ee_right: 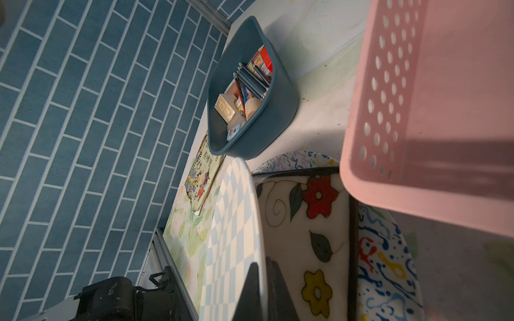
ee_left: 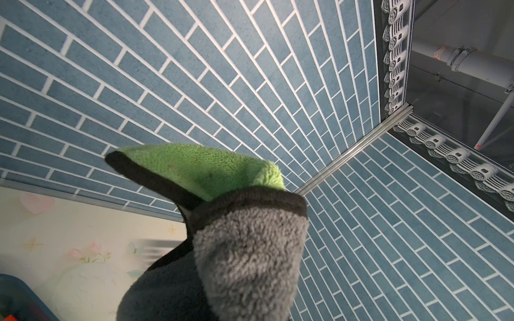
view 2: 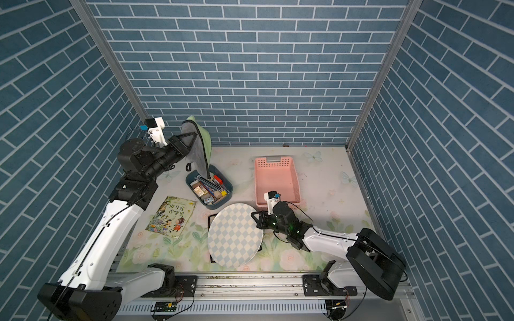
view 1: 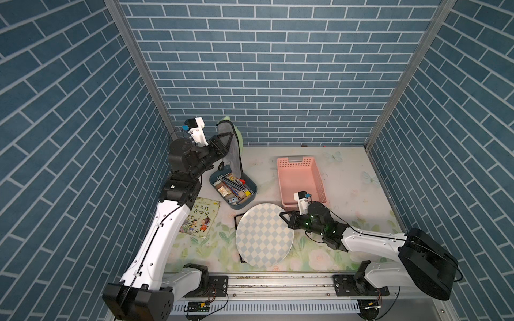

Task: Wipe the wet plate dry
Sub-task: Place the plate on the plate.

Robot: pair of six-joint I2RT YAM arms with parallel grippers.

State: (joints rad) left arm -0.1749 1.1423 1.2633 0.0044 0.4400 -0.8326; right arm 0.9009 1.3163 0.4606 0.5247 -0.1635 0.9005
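1. Currently the plate point(view 1: 264, 236) stands tilted on its edge just beside the near corner of the pink basket point(view 1: 300, 178), checked face turned away from the basket. Its lower edge sits over a flowered square dish point(ee_right: 306, 222) and a speckled plate point(ee_right: 383, 264) stacked beneath it.
2. The right gripper point(view 1: 285, 216) is clamped on the plate's rim on the side nearest the basket. The wrist view shows one finger on each face of the rim.
3. The left gripper point(view 1: 225, 143) is closed on a grey-and-green cloth point(view 1: 233, 155), held high and well apart from the basket, across the blue bin point(view 1: 242, 207) from it. The cloth hangs down toward the bin; whether its lower hem touches the contents, I cannot tell.
4. Cloth and plate are well apart, with no contact.
5. Step in hand, as I judge it: both items are gripped and the plate is presented, but wiping has not begun.
6. Wetness on the plate cannot be made out at this resolution.
7. Next move calls for carrying the cloth past the bin toward the basket side and laying a flat fold on the checked face. The right gripper must hold the rim firm against the push.
8. Risks: the hanging cloth may snag on pens in the bin, and the plate may pivot in a rim-only grip under pressure.
9. A picture book point(view 1: 200, 219) lies on the desk point(view 1: 347, 189) beyond the bin from the basket, clear of the likely path.
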